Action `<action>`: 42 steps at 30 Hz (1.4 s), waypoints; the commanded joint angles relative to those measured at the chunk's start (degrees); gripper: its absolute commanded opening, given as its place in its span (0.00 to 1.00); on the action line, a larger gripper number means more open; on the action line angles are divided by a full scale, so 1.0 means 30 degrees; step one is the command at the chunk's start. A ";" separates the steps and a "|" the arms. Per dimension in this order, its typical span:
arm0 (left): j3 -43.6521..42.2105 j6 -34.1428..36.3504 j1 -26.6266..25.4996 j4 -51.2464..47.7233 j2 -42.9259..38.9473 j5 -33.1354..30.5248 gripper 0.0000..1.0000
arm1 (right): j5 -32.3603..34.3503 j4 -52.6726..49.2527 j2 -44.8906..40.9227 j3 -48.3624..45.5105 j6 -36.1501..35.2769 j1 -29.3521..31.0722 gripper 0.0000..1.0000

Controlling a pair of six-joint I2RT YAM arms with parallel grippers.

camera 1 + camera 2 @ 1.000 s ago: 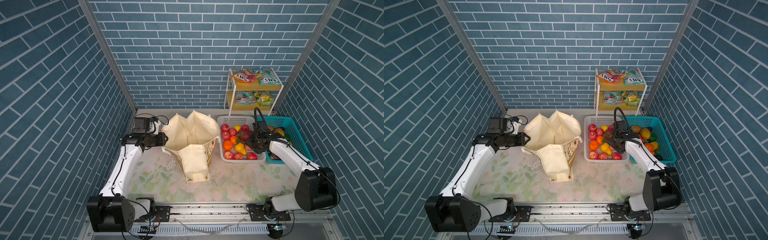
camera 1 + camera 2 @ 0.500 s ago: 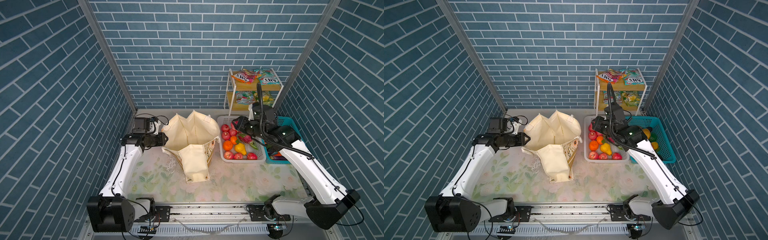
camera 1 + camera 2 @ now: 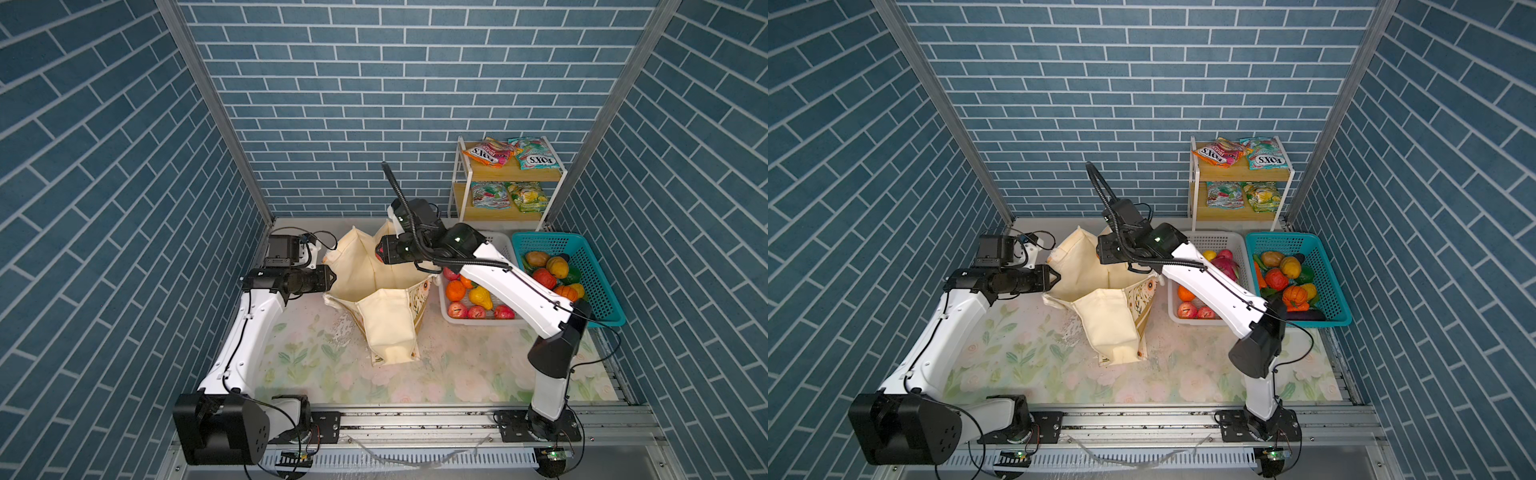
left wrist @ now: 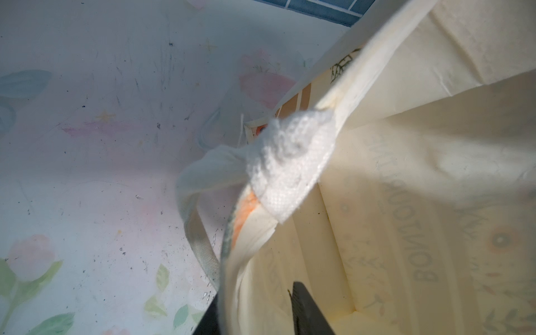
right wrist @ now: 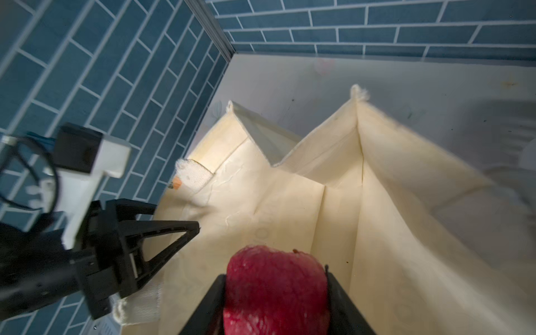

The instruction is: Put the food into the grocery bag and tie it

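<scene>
Blue brick walls enclose 1 flowered table (image 3: 457,374). 1 grocery bag (image 3: 357,274) stands open near its back edge. The left gripper (image 3: 329,277) straddles the bag's left rim, jaws partly apart; whether they pinch it, I cannot tell. The right gripper (image 5: 274,278), over the bag's mouth, is clamped on 1 red apple (image 5: 275,298). Toward the back right corner sit 1 white basket (image 3: 498,240), 1 teal basket (image 3: 598,286) and 4 snack packets (image 3: 486,153) on 1 rack (image 3: 515,176).

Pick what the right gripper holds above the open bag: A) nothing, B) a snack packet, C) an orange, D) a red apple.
D: in the right wrist view a red apple sits clamped between the jaws of the right gripper, over the open mouth of the bag.
</scene>
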 commanded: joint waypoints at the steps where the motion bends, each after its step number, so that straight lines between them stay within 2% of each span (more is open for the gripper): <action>1: -0.0263 0.0102 -0.0057 -0.0016 -0.0332 0.0047 0.38 | 0.0220 -0.2362 0.1373 0.1524 -0.0758 0.0091 0.46; 8: -0.0262 0.0092 -0.0057 0.0007 -0.0394 0.0099 0.38 | 0.0702 -0.3268 0.3471 0.2233 -0.0905 0.0129 0.47; 12: -0.0263 0.0116 -0.0057 0.0013 -0.0450 0.0114 0.38 | 0.0918 -0.3589 0.4004 0.2459 -0.1103 0.0135 0.52; 15: -0.0263 0.0115 -0.0057 0.0001 -0.0483 0.0078 0.38 | 0.1317 -0.4027 0.4139 0.3108 -0.1463 0.0213 0.72; 16: -0.0263 0.0114 -0.0057 0.0012 -0.0465 0.0118 0.38 | 0.1520 -0.4173 0.4090 0.3380 -0.1695 0.0288 0.89; 17: -0.0263 0.0116 -0.0057 0.0017 -0.0463 0.0106 0.37 | 0.1738 -0.4318 0.4034 0.3698 -0.1944 0.0365 0.96; 18: -0.0263 0.0116 -0.0057 0.0009 -0.0451 0.0133 0.37 | 0.2016 -0.4440 0.3935 0.4060 -0.2187 0.0445 0.98; 22: -0.0263 0.0116 -0.0057 0.0002 -0.0421 0.0125 0.36 | 0.2893 -0.4604 0.3006 0.5305 -0.2853 0.0734 0.98; 26: -0.0292 0.0116 -0.0060 0.0016 -0.0420 0.0052 0.36 | 0.4336 -0.3973 0.0632 0.5257 -0.3037 0.0917 0.97; 29: -0.0292 0.0116 -0.0057 0.0014 -0.0414 -0.0007 0.36 | 0.6240 -0.2774 -0.2116 0.3029 -0.3129 0.0905 0.96; 33: -0.0292 0.0087 -0.0057 0.0005 -0.0422 -0.0012 0.36 | 0.9249 -0.0643 -0.6689 -0.2580 -0.2547 0.0171 0.95; 38: -0.0318 0.0050 -0.0057 0.0033 -0.0450 -0.0007 0.36 | 0.7960 -0.0684 -1.1051 -0.9334 0.0840 -0.4034 0.91; 42: -0.0321 0.0054 -0.0057 0.0069 -0.0416 -0.0042 0.36 | 0.6314 -0.0633 -1.2695 -1.3104 0.1953 -0.6752 0.90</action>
